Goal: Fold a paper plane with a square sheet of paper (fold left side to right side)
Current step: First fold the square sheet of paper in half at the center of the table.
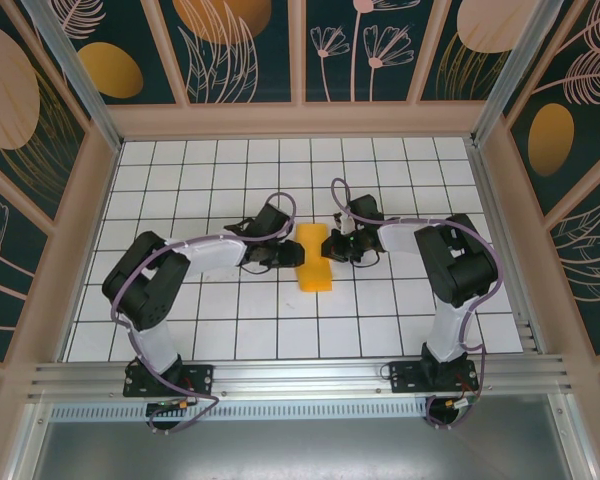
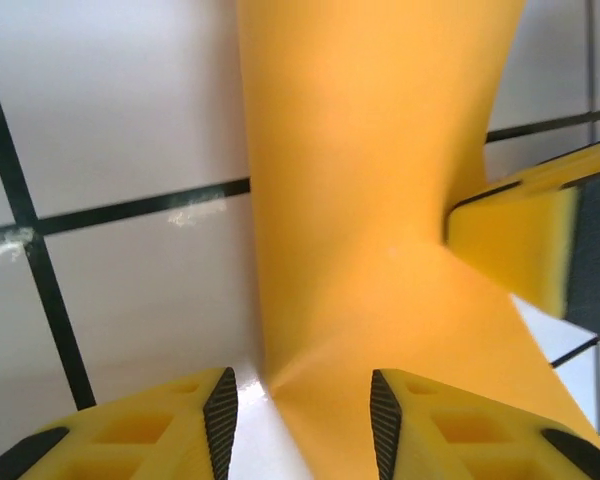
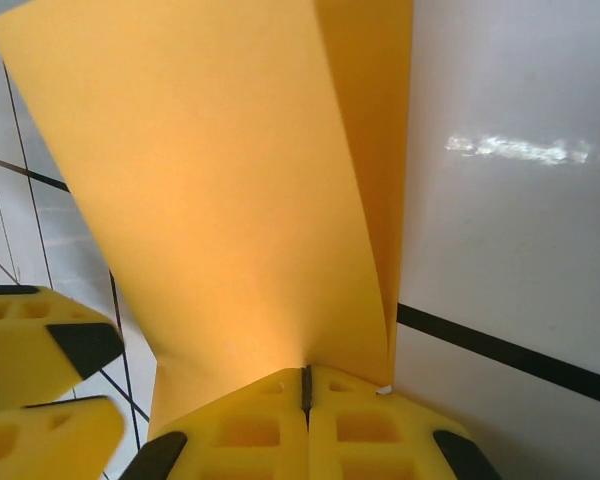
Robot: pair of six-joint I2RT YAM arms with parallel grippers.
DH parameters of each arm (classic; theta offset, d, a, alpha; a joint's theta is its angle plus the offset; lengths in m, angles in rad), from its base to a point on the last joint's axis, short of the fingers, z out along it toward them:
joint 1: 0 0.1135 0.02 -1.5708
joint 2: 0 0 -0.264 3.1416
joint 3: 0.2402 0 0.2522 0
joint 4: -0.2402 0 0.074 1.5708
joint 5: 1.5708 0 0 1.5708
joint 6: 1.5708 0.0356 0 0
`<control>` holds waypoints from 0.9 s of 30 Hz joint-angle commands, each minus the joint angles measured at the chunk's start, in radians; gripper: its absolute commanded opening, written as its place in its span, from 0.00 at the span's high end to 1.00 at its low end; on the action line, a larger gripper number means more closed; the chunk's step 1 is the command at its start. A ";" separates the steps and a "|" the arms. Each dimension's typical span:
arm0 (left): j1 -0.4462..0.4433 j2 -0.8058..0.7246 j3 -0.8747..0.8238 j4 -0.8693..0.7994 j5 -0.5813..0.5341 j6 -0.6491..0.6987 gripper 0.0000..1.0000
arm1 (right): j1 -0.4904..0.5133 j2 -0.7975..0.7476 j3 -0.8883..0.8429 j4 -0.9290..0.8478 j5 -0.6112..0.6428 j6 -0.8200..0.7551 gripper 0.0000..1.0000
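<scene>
**Left-to-right fold in hand; crease not yet pressed flat**

Top external view: a thin, bright orange square sheet of paper (image 1: 315, 258) lies near the middle of the white gridded table top (image 1: 180, 310). It appears as a narrow strip, pulled in at its waist. The left gripper (image 1: 283, 254) is at its left edge and the right gripper (image 1: 342, 245) at its right edge.

Left wrist view: the fingers of the left gripper (image 2: 302, 420) are spread, and the near edge of the sheet (image 2: 380, 200) lies in the gap. No clamping is seen.

Right wrist view: the fingers of the right gripper (image 3: 305, 395) are pressed together on the layered edge of the sheet (image 3: 230, 180), which is lifted and bowed above the table.

Assessment: the fold is judged to be carried over but not set. Next, the raised layer must be laid down with its edges matched, and the crease must be pressed along its length.
</scene>
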 commanded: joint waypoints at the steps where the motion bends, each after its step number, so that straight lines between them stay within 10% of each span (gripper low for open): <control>1: -0.001 -0.038 0.006 0.097 0.129 0.012 0.59 | 0.006 0.066 -0.026 -0.107 0.128 -0.021 0.98; 27: 0.077 0.113 0.024 0.043 -0.021 0.034 0.60 | 0.007 0.070 -0.016 -0.142 0.157 -0.038 0.99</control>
